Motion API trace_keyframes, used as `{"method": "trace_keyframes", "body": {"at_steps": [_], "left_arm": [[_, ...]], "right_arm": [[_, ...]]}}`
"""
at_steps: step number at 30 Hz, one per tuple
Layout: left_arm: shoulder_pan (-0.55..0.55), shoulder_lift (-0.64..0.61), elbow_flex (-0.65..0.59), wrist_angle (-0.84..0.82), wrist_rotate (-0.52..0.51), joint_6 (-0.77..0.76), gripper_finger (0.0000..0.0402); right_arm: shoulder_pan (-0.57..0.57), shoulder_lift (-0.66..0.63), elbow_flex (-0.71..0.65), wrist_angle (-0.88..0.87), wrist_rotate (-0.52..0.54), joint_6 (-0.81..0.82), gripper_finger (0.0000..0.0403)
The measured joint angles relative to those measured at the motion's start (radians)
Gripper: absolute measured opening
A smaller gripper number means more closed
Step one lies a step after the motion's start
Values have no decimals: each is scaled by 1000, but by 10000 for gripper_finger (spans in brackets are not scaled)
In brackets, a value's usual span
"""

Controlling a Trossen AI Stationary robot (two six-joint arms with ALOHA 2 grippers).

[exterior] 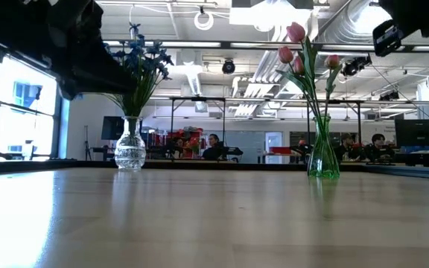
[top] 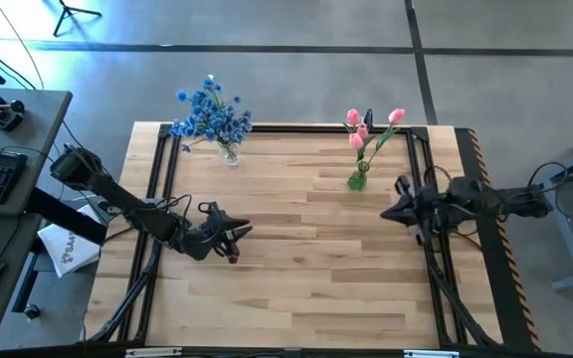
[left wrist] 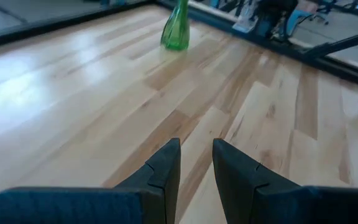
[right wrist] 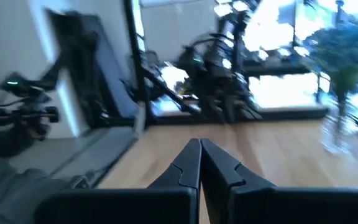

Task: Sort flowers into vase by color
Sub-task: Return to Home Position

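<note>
High view coverage suggests the sorting is done. The blue flowers (top: 210,111) are held in the transparent vase (top: 229,152) at the back left of the table (top: 306,288). The pink flowers (top: 371,124) are held in the green vase (top: 357,180) toward the back right. Both sets of stems are stood roughly upright, with the pink ones leaning a little.

The left gripper (left wrist: 196,148) is placed over the left middle of the boards, well apart from the transparent vase, which lies from it toward the back edge. Its fingers are parted by only a narrow gap, and nothing is held between them. The right gripper (right wrist: 199,146) is found near the green vase, on the side toward the right edge, with its fingers pressed together and nothing gripped.

The right arm is therefore judged the nearer one to any flower, and the withdrawal to rest is judged to turn on that closeness. A pull toward the right edge, away from the vase, would be needed so that the leaning pink stems are not brushed. No such concern is seen for the left arm.
</note>
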Motion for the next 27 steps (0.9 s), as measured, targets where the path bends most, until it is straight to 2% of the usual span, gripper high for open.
{"method": "trace_keyframes", "body": {"at_steps": [2, 6, 13, 16, 20, 24, 27], "left_arm": [[8, 0, 0, 46, 12, 53, 80], [23, 0, 0, 125, 41, 140, 80], [88, -12, 0, 210, 148, 245, 80], [142, -67, 0, 211, 202, 304, 80], [218, -216, -37, 213, 303, 386, 80], [292, -436, -148, 209, 395, 416, 73], [334, -619, -238, 209, 437, 423, 63]], "right_arm": [[0, -23, -81, 109, -32, -13, 1], [-13, -75, -199, 222, -20, -6, 0], [-65, -163, -273, 237, -51, 7, 0], [-94, -163, -277, 240, -87, -2, 0], [-128, -162, -277, 216, -99, -2, 0], [-149, -162, -291, 262, -177, 1, 0], [-153, -162, -291, 265, -190, 14, 0]]}}
